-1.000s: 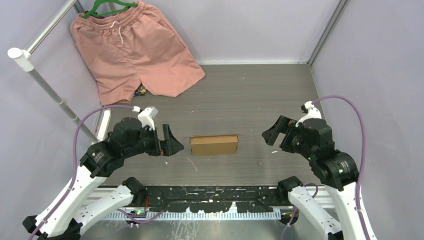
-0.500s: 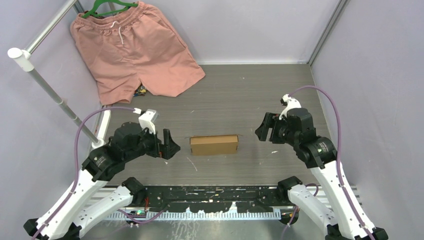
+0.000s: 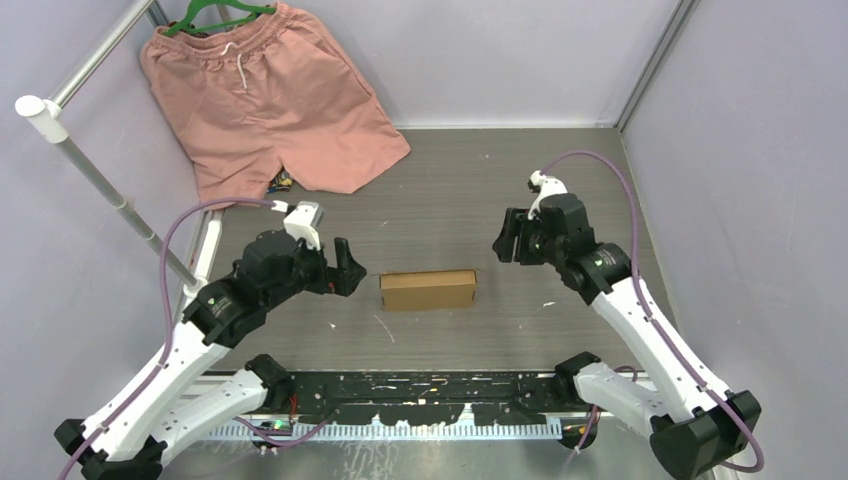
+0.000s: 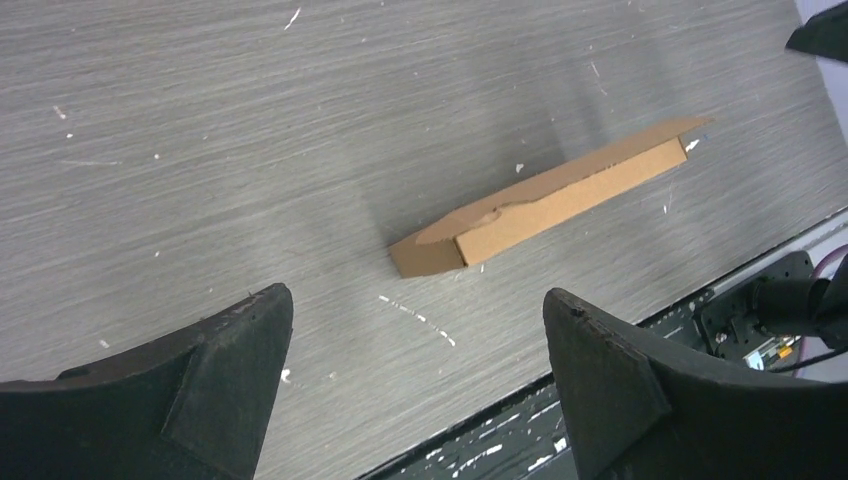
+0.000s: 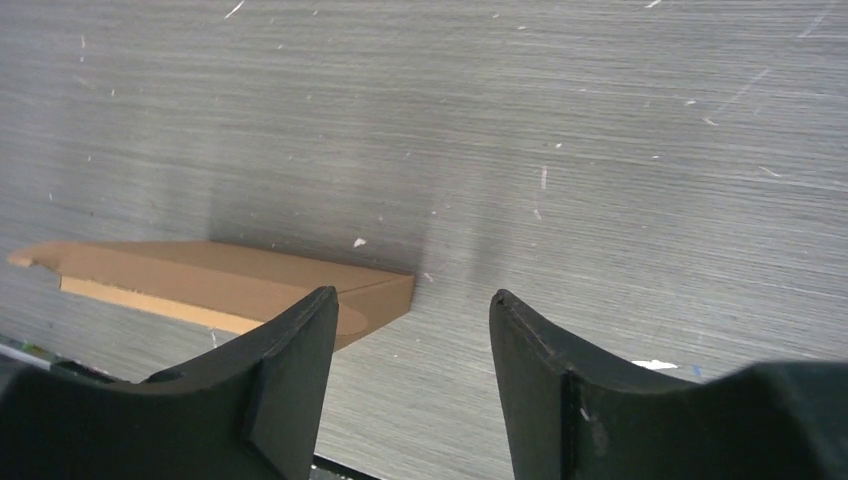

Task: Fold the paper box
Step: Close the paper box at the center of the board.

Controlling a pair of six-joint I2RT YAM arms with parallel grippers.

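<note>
At the far left corner a salmon-pink pair of cloth shorts (image 3: 270,95) hangs from a green hanger above the grey wood-grain table (image 3: 450,190), well apart from the work.

The left gripper (image 3: 345,268) hovers just beside the left end of the box. Its fingers (image 4: 240,345) are spread wide and nothing is between them.

In the middle of the table, near its front edge, lies the plain brown cardboard paper box (image 3: 428,289). It is a low, flat rectangle with its long side across the table. In the left wrist view the top flap seems to sit a little loose over the body and sticks out at the far end.

The right gripper (image 3: 505,240) hangs near the right end of the box, a bit behind it. Its fingers (image 5: 290,370) are apart, narrower than the left ones, and hold nothing.

The step in hand is probably the approach for the last fold. The next move calls for one gripper to steady the box while the other presses the loose flap down without pushing the light box away.
</note>
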